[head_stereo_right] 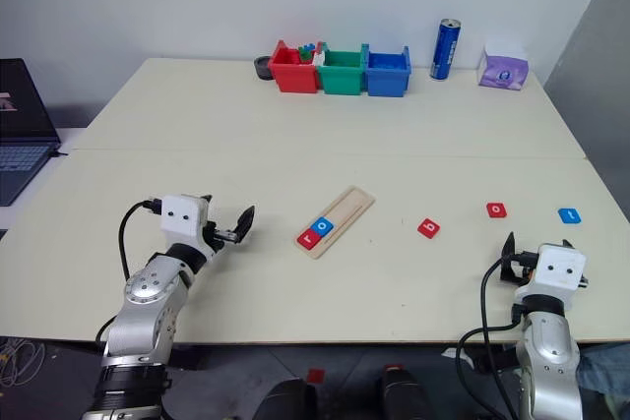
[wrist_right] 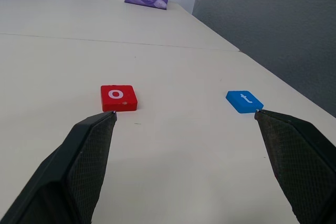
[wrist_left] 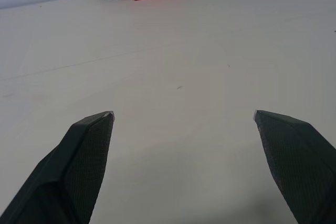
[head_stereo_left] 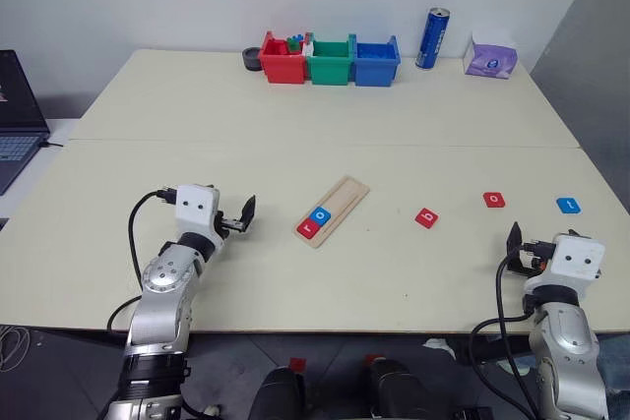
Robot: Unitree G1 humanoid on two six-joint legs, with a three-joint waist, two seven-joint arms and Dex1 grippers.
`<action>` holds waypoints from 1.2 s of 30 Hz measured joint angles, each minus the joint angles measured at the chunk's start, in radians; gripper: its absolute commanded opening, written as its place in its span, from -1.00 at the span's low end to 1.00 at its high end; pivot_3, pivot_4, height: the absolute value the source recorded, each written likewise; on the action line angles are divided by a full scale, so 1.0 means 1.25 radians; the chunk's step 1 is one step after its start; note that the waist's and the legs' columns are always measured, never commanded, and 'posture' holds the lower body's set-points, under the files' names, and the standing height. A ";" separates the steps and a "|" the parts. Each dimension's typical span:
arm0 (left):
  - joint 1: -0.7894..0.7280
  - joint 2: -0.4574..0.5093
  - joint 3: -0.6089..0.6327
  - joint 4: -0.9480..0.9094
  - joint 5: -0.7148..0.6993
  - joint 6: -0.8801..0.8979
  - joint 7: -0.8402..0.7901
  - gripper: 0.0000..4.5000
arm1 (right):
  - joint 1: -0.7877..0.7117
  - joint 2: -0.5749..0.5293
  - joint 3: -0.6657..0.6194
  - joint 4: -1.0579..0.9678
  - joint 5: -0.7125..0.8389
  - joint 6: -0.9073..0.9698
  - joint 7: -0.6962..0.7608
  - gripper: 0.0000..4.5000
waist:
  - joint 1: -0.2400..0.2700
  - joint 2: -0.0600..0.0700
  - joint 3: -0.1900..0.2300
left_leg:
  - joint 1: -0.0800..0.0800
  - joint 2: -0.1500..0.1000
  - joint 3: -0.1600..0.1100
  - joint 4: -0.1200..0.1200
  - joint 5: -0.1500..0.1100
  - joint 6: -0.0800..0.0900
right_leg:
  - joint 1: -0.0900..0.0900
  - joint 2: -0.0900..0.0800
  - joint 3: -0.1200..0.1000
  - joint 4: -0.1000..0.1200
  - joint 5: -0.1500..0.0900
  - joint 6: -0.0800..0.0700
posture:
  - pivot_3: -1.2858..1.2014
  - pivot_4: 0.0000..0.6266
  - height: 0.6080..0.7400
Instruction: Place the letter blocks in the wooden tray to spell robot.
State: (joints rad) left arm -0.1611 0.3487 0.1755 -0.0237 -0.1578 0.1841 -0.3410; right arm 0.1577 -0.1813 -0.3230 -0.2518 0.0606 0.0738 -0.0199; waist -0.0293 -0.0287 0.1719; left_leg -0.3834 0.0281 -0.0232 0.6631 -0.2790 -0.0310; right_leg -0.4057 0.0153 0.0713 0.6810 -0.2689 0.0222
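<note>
The wooden tray (head_stereo_left: pixel 340 201) lies slanted at the table's middle, with a red "r" letter block (head_stereo_left: pixel 306 229) and a blue "o" block (head_stereo_left: pixel 320 215) side by side in its near end. To its right a red "b" block (head_stereo_left: pixel 426 217), a red "o" block (wrist_right: pixel 118 98) and a blue "t" block (wrist_right: pixel 244 100) lie loose on the table. My left gripper (head_stereo_left: pixel 246 213) hovers open left of the tray, holding nothing. My right gripper (wrist_right: pixel 184 113) is open near the front right edge, just short of the red "o" and blue "t" blocks.
Red (head_stereo_left: pixel 283 59), green (head_stereo_left: pixel 330 59) and blue (head_stereo_left: pixel 376 60) bins stand in a row at the far edge, a black ring (head_stereo_left: pixel 253 59) beside them. A blue can (head_stereo_left: pixel 432 38) and a purple tissue pack (head_stereo_left: pixel 490 58) sit at the back right. A laptop (head_stereo_left: pixel 18 115) lies far left.
</note>
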 measured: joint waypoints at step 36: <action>-0.085 0.069 -0.189 -0.078 -0.106 0.266 -0.244 1.00 | 0.088 -0.162 0.184 -0.261 0.216 0.165 0.356 0.99 | -0.002 0.000 0.000 | 0.000 0.000 -0.001 0.000 0.000 0.000 | 0.000 0.001 0.000 0.000 -0.002 0.003 | 0.03 -0.52 1.00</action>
State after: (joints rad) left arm -0.2673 0.4354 -0.0612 -0.1209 -0.2900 0.5168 -0.6456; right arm 0.2679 -0.3843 -0.0927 -0.5785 0.3304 0.2794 0.4245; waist -0.0316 -0.0283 0.1721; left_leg -0.3832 0.0282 -0.0251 0.6635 -0.2790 -0.0308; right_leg -0.4052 0.0164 0.0708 0.6807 -0.2714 0.0254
